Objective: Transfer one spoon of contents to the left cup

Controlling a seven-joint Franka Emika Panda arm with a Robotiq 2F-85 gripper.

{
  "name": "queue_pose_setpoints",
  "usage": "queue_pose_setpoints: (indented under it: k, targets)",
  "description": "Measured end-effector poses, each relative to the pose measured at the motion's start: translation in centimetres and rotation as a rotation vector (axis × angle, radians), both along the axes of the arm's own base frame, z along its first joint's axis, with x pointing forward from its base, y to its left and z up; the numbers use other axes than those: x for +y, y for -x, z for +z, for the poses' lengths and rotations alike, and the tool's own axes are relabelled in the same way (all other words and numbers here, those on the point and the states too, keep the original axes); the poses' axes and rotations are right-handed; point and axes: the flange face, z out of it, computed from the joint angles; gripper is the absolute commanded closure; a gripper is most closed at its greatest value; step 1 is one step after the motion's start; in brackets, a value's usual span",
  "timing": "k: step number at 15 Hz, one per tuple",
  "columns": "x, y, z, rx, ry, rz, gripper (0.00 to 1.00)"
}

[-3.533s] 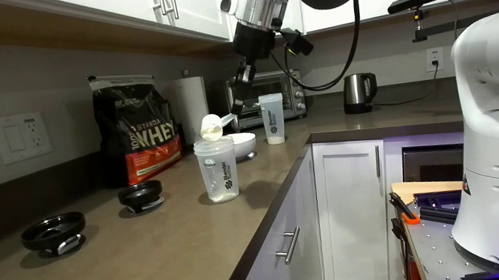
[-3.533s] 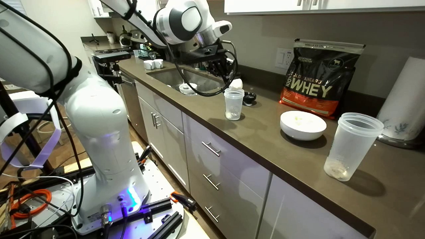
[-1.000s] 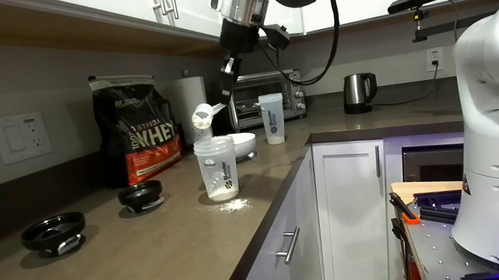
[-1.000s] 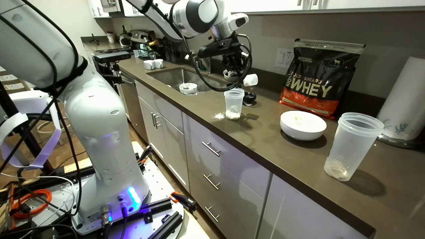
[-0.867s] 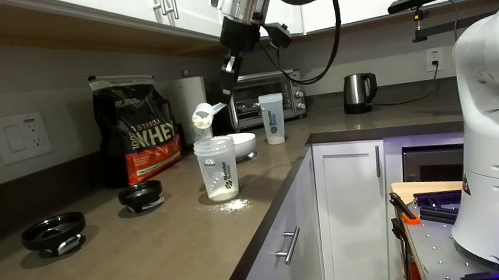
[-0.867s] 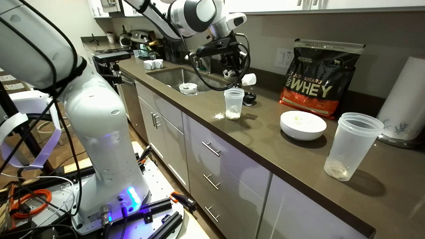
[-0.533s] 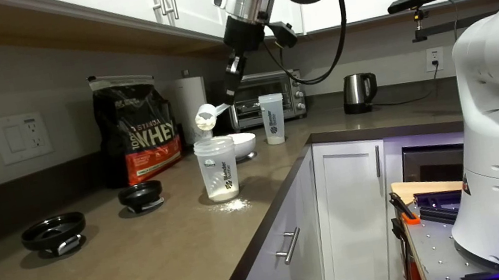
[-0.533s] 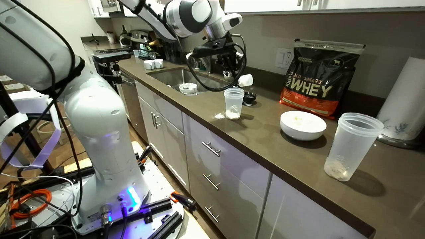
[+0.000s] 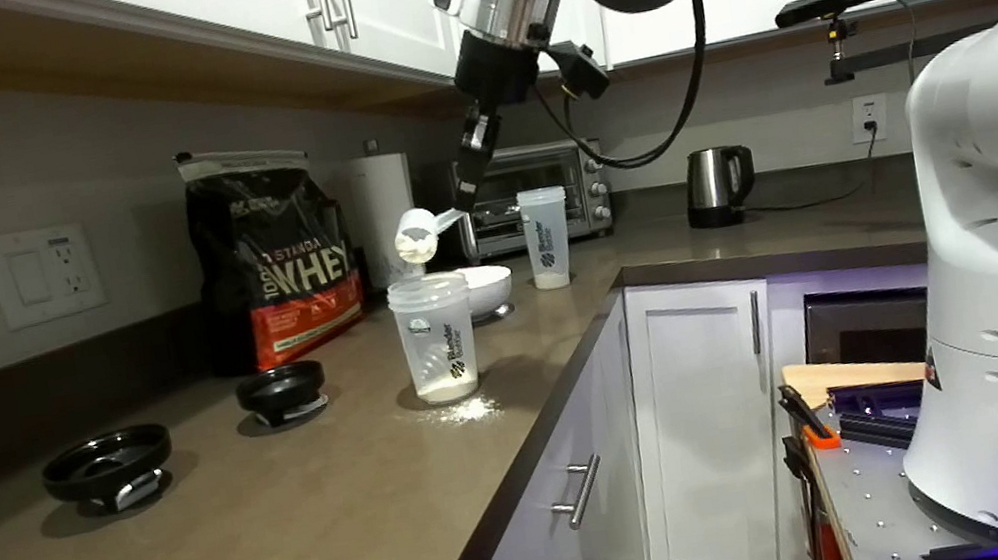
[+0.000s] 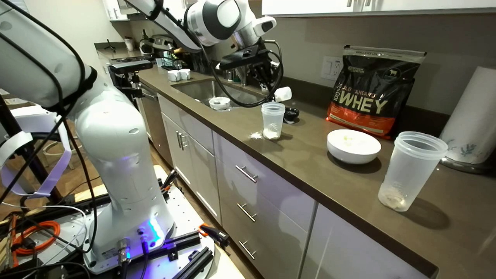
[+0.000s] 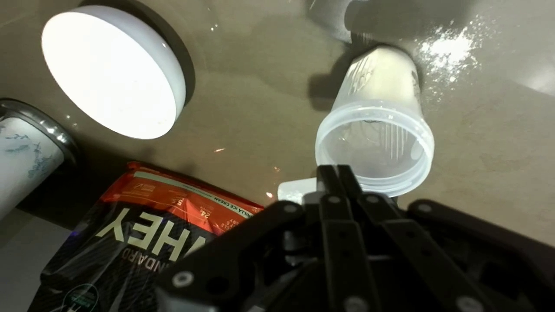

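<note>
The spoon is a white scoop (image 9: 418, 236) with a short handle. It is tilted, and pale powder shows in its mouth. My gripper (image 9: 465, 196) is shut on its handle. The left cup is the white translucent cup (image 9: 417, 334), upright with powder at its bottom. The scoop hangs just above the cup's rim level; in an exterior view the scoop (image 10: 283, 94) is slightly to the wall side of the cup (image 10: 273, 116). In the wrist view the scoop (image 11: 297, 190) sits left of the cup's mouth (image 11: 427, 151), beside my fingertips (image 11: 338, 171), which partly hide it.
Spilled powder (image 9: 472, 410) lies beside the cup. A white bowl (image 10: 353, 149) and the narrower tumbler (image 10: 412, 174) stand farther along the counter. A whey bag (image 10: 372, 93) and paper towel roll (image 10: 471, 116) stand by the wall. Black lids (image 9: 109, 462) lie near the sink.
Over 3.5 s the scoop has tipped, powder has appeared on the counter and more in the cup. In the last second the gripper and scoop have moved back a little toward the cup.
</note>
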Motion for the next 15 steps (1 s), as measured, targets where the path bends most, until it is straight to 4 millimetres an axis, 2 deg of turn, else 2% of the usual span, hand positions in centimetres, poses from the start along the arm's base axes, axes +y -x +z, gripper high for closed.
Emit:
queue_pose_setpoints:
  k: [15]
  targets:
    - [0.41,0.86,0.63,-0.055,0.068,0.028,0.98]
